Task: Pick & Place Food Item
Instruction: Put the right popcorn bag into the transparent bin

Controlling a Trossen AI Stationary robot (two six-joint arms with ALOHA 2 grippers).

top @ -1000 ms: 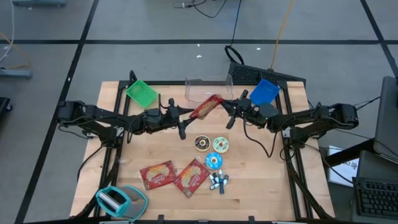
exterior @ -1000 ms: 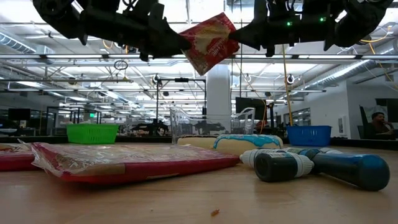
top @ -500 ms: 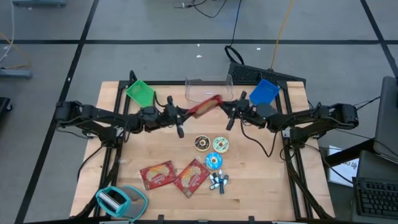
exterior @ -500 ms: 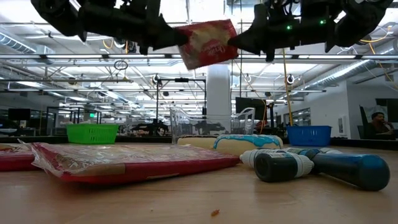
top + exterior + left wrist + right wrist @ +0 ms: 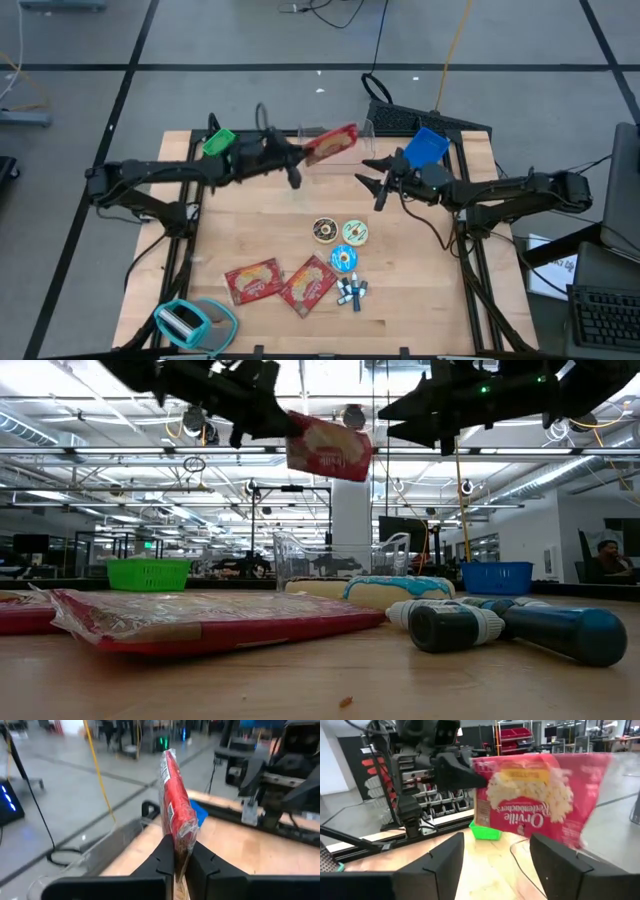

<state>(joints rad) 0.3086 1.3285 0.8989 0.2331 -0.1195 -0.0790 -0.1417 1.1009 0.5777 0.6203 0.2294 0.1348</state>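
Observation:
A red popcorn packet (image 5: 332, 144) hangs in the air over the clear container (image 5: 350, 160) at the table's far side. My left gripper (image 5: 300, 157) is shut on it, reaching in from the left. In the left wrist view the packet (image 5: 177, 812) stands edge-on between my fingers. My right gripper (image 5: 373, 180) stands open just right of the packet with nothing between its fingers. The right wrist view shows the packet's printed face (image 5: 540, 795) ahead of my open right gripper (image 5: 495, 870). My left gripper pinches the packet's left end (image 5: 181, 845) between its two fingers (image 5: 164, 856). The fingers come nearly level from the table's left. The packet stands on edge, sticks out past the fingertips toward the right, and is lifted clear of the table.
A green basket (image 5: 220, 142) sits at the far left and a blue basket (image 5: 425, 147) at the far right. Three doughnuts (image 5: 325, 230), two more red packets (image 5: 252, 281), small blue items (image 5: 350, 292) and a teal tape dispenser (image 5: 195, 320) lie nearer the front.
My left gripper has shut on the packet and my right gripper has opened and let it go. The left gripper has then risen and swung toward the far edge, carrying the packet over the clear container. My right gripper has drawn back slightly to the right.

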